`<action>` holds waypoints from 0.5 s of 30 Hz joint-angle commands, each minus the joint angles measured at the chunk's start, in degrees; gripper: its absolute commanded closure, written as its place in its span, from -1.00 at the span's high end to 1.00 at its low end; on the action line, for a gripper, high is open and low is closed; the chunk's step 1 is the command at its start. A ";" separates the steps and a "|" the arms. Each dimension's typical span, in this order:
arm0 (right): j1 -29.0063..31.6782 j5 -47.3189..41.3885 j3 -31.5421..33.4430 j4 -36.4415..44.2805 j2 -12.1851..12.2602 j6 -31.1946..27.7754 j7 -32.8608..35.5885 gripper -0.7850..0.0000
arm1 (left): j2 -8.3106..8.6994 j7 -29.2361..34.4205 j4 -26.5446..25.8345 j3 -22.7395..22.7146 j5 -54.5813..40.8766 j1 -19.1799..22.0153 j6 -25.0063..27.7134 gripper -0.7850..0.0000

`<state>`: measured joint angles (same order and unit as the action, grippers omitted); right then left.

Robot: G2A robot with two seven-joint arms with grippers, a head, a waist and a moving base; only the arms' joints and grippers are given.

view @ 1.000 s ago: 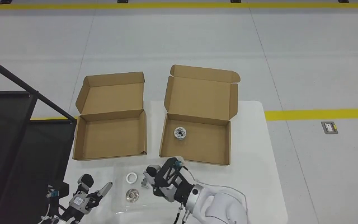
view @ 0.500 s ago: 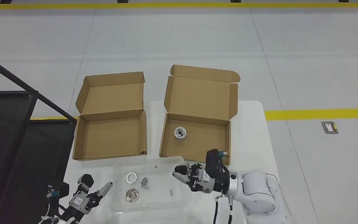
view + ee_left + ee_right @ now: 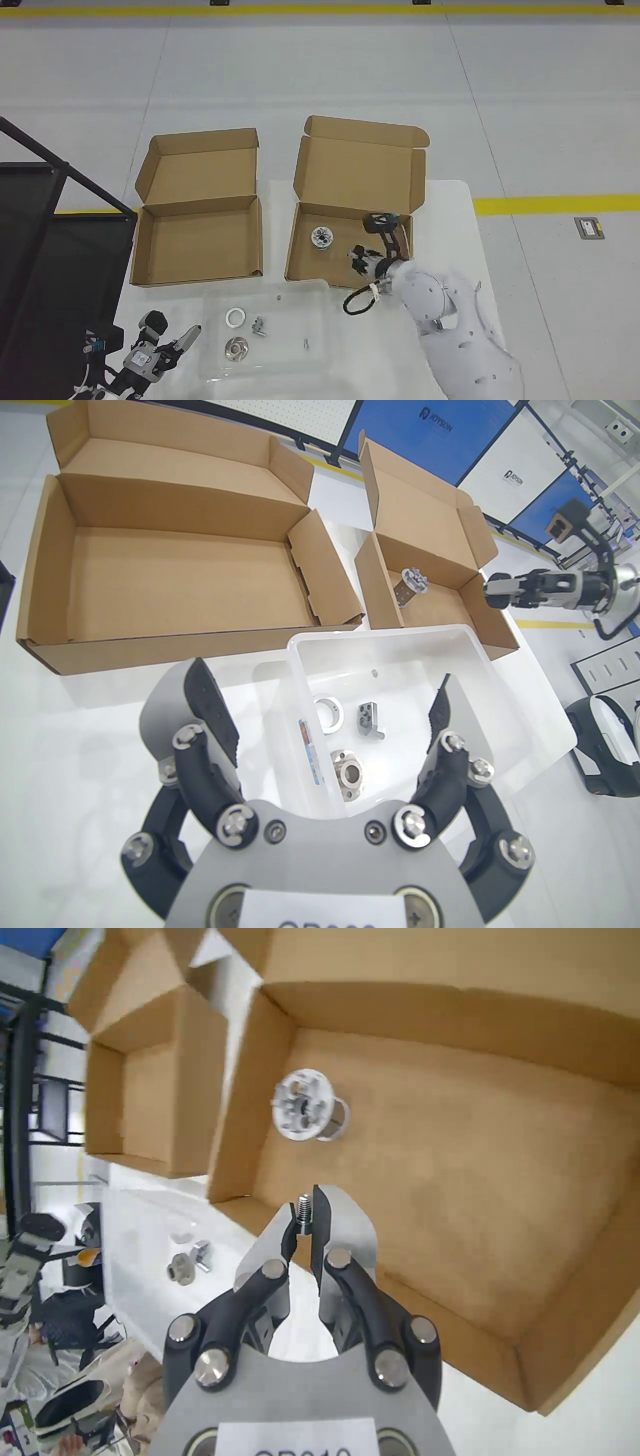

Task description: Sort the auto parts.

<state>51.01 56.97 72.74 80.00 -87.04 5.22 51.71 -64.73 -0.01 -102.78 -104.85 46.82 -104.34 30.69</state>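
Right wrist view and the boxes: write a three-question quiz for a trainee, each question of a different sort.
1. True or false: the right gripper is shut on a small threaded bolt.
2. What lies in the right box? A: nothing. B: a round toothed part. C: a spanner.
3. Fill in: the left gripper, near the clear bin, has its jaws ___.
Key: 1 true; 2 B; 3 open.
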 commanded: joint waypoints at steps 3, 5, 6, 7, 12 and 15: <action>-6.32 2.35 -2.96 -9.22 -0.80 7.65 0.36 -1.00 | 0.00 0.00 0.00 0.00 0.00 0.00 0.00 1.00; -8.80 1.87 -3.72 -12.65 -1.11 8.32 0.91 -1.00 | 0.00 0.00 0.00 0.00 0.00 0.00 0.00 1.00; -10.03 1.85 -4.08 -14.38 -1.23 8.74 1.50 -1.00 | 0.00 0.00 0.00 0.00 0.00 0.00 0.00 1.00; -11.21 1.74 -4.63 -16.01 -1.38 8.74 2.32 -1.00 | 0.00 0.00 0.00 0.00 0.00 0.00 0.00 1.00; -15.76 1.57 -7.37 -23.22 -2.32 10.45 4.06 -1.00 | 0.00 0.00 0.00 0.00 0.00 0.00 0.00 1.00; -17.38 1.09 -8.43 -26.54 -2.81 11.24 3.79 -1.00 | 0.00 0.00 0.00 0.00 0.00 0.00 0.00 1.00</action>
<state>34.22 58.16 64.63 54.74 -89.70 16.13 55.68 -64.73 -0.01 -102.78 -104.85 46.82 -104.34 30.69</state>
